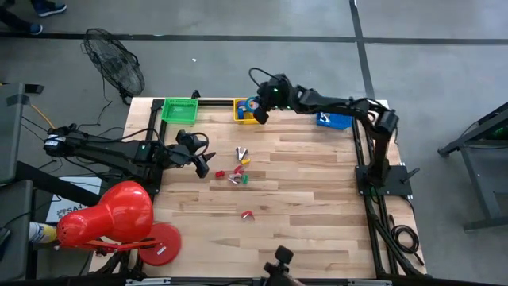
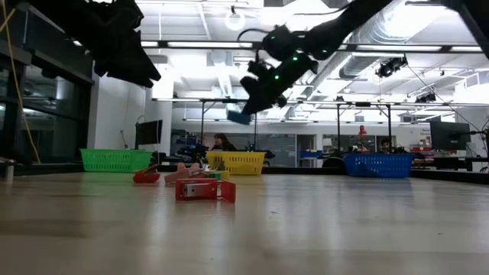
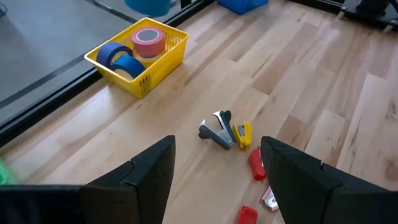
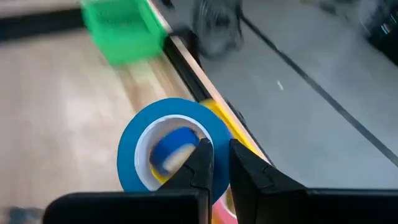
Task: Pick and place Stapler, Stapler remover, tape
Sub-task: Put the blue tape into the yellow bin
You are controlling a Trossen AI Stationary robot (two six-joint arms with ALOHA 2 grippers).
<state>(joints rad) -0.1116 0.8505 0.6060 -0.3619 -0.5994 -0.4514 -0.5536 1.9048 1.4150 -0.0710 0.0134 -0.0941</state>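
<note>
My right hand [image 4: 214,163] pinched the blue tape [image 4: 171,149] by its rim above the yellow basket [image 1: 242,111], my left hand [image 3: 214,171] waited open, and the tape might have slipped and missed.

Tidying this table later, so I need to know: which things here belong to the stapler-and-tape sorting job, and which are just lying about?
Job: blue tape roll in right gripper; tape rolls in yellow basket; staple removers; green basket, blue basket.

Lying about: floor fan; red desk lamp.
</note>
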